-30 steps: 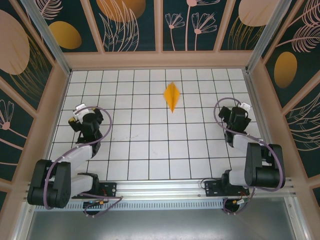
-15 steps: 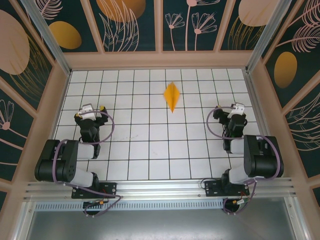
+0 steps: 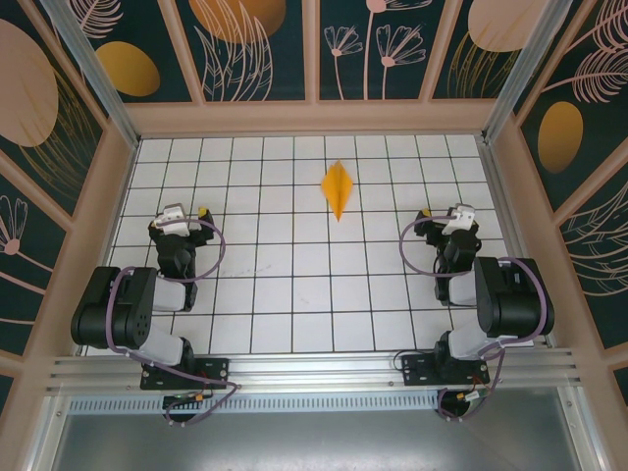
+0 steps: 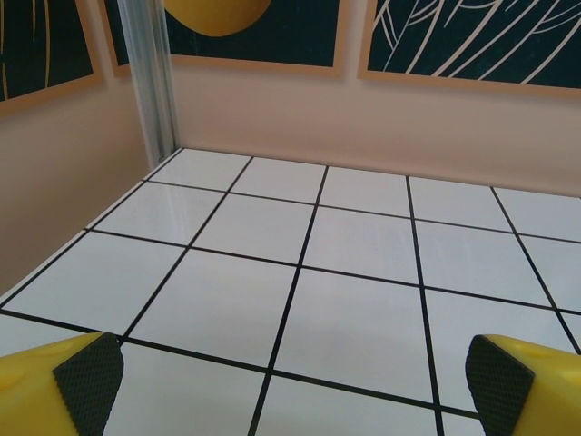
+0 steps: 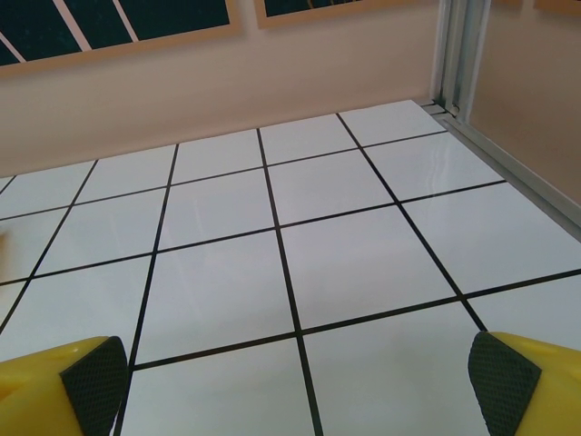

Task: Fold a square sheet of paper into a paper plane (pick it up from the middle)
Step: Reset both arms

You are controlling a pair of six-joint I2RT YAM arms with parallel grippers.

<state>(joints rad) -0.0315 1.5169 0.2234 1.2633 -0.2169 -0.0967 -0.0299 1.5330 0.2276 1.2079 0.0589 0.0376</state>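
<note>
– Plane looks folded already: a narrow pointed kite with a centre crease, lying flat on the grid near the far wall, about midway across
– So which step is this?
– The end, I'd say. Nothing seems left to crease; the arms only need to park
– And the claws?
– Left claw gapes wide, nothing between its pads, just bare tiles ahead. Right claw is the same, spread wide and empty
– How do the arms sit?
– Both tucked close to their bases, elbows folded, wrists low and aimed at the far wall, one at each side, well apart from the plane
– Next move?
– If anything, a check that the nose is sharp; otherwise keep clear and don't brush it
</note>
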